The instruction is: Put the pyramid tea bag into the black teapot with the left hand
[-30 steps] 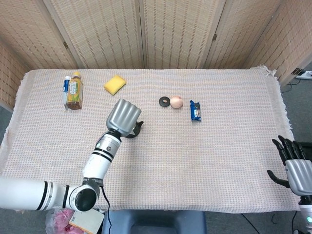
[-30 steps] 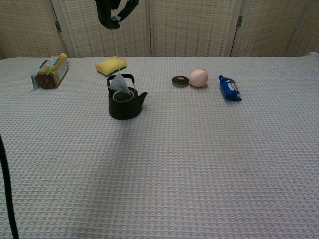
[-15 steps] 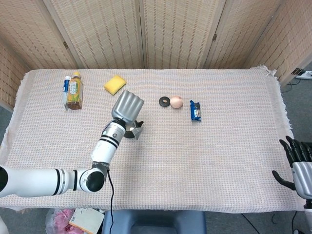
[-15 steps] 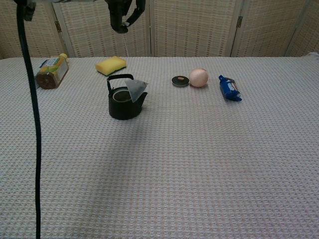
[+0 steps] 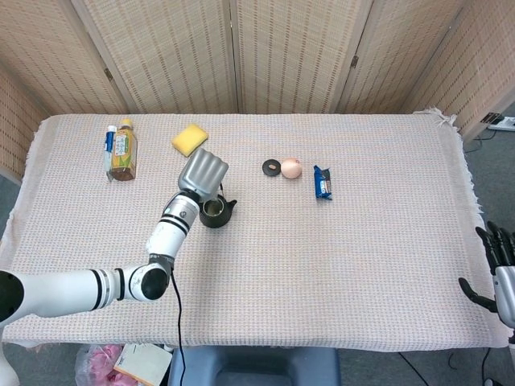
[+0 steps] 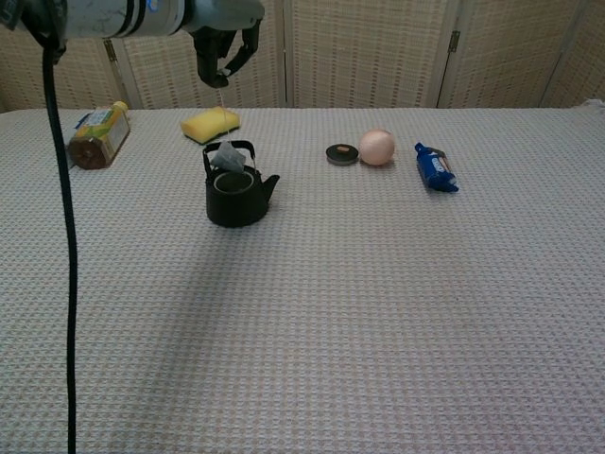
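Observation:
The black teapot (image 6: 236, 195) stands open on the table's left half, also visible in the head view as the teapot (image 5: 215, 212). My left hand (image 6: 225, 49) hovers above it and pinches the end of a thin string. At the bottom of that string the pale pyramid tea bag (image 6: 227, 157) hangs just over the pot's opening, inside the arc of the handle. From the head camera the left hand (image 5: 201, 172) covers the bag. My right hand (image 5: 501, 274) is at the lower right edge, off the table, fingers apart and empty.
A bottle (image 6: 95, 137) lies at the far left and a yellow sponge (image 6: 210, 124) sits behind the teapot. To the right are a small black lid (image 6: 341, 153), a peach-coloured ball (image 6: 376, 147) and a blue packet (image 6: 436, 167).
The left hand has shifted left and lower. The tea bag swung from the pot's right side back over its opening. The right hand has moved further out of the head view.

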{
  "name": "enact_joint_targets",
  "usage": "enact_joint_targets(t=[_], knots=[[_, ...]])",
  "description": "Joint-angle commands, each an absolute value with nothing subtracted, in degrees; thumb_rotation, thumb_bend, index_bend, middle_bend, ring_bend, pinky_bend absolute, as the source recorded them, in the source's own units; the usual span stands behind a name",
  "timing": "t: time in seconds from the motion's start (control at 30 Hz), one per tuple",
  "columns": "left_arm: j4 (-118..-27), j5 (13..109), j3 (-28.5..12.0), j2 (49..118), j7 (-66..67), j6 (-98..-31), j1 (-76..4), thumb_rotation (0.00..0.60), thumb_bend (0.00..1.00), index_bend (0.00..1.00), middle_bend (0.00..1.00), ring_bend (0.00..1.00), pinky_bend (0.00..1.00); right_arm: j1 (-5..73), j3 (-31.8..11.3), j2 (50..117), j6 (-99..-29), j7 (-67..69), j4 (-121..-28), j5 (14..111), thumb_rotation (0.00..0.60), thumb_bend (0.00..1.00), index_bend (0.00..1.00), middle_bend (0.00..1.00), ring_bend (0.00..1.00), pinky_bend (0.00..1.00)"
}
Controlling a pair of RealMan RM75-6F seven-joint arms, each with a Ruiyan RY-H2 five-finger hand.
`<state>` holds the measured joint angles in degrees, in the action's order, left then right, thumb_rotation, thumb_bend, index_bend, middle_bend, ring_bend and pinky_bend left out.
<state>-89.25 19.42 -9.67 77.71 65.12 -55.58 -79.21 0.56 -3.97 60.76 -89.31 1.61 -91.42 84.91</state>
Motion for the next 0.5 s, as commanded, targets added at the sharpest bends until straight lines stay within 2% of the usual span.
enact_joint_targets(t=[0.03, 0.5], knots=[[-88.82, 19.69, -9.04, 77.77, 64.2, -54.93, -78.96, 0.6, 0.53, 0.73, 1.0, 0.92, 0.92, 0.58, -4.1, 60.83, -89.24, 1.38, -91.55, 84.8, 0.6, 0.19, 0.0, 0.0, 0.0, 0.0], [-94.55, 20.29, -5.99, 77.62, 60.62, -56.29, -77.03, 0.6, 0.53, 0.73, 1.0, 0.92, 0.92, 0.93, -3.82, 60.99, -88.33, 1.09, -91.6, 85.6, 0.6, 0.19, 0.0, 0.0, 0.0, 0.0]])
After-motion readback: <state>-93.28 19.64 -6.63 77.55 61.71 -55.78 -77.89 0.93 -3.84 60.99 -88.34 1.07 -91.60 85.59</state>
